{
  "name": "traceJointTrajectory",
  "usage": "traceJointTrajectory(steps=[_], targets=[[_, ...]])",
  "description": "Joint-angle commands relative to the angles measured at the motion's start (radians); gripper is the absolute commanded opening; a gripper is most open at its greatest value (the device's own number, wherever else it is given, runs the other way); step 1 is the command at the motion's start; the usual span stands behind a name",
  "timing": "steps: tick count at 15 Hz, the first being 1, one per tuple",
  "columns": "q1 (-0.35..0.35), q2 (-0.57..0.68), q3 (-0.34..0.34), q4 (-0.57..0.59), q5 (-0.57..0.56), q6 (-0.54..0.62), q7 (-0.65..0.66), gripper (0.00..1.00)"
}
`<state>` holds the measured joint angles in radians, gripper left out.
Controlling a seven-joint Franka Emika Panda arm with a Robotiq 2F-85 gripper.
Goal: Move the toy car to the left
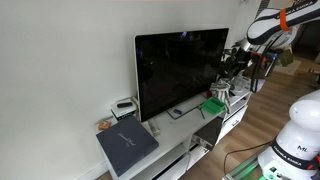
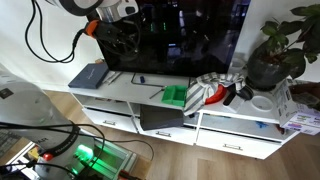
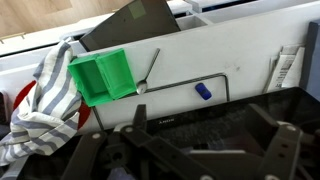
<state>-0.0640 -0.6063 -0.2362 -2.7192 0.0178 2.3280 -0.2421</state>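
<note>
One arm, approach step. The TV (image 1: pixel 180 70) is our landmark. It stands on the white cabinet (image 2: pixel 115 92), and the Panda arm (image 1: pixel 275 25) reaches in front of the TV's screen. In the wrist view, the gripper (image 3: pixel 200 135) hovers in front of the TV, jaws spread, nothing between them. The green box (image 3: pixel 103 77) sits in front of the TV on the cabinet top. The toy car (image 3: pixel 203 91), tiny and dark blue, also lies in front of the TV, apart from the box and just inside the TV's thin wire foot (image 3: pixel 226 88). We judge the grasp not yet begun. The next move calls for clearing the TV's front, dropping to the cabinet top, and straddling the car without snagging the wire foot.
</note>
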Motion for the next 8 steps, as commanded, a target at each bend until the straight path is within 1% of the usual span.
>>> traceJointTrajectory(steps=[1, 4, 5, 7, 8], targets=[[-0.01, 0.001, 0.01, 0.002, 0.008, -0.003, -0.006, 1.0], [-0.01, 0.001, 0.01, 0.002, 0.008, -0.003, -0.006, 1.0], [0.014, 0.021, 0.019, -0.007, 0.004, -0.021, -0.033, 1.0], [0.031, 0.051, 0.053, -0.041, -0.013, -0.005, -0.04, 1.0], [0.034, 0.07, 0.077, -0.068, -0.029, 0.026, -0.034, 1.0]])
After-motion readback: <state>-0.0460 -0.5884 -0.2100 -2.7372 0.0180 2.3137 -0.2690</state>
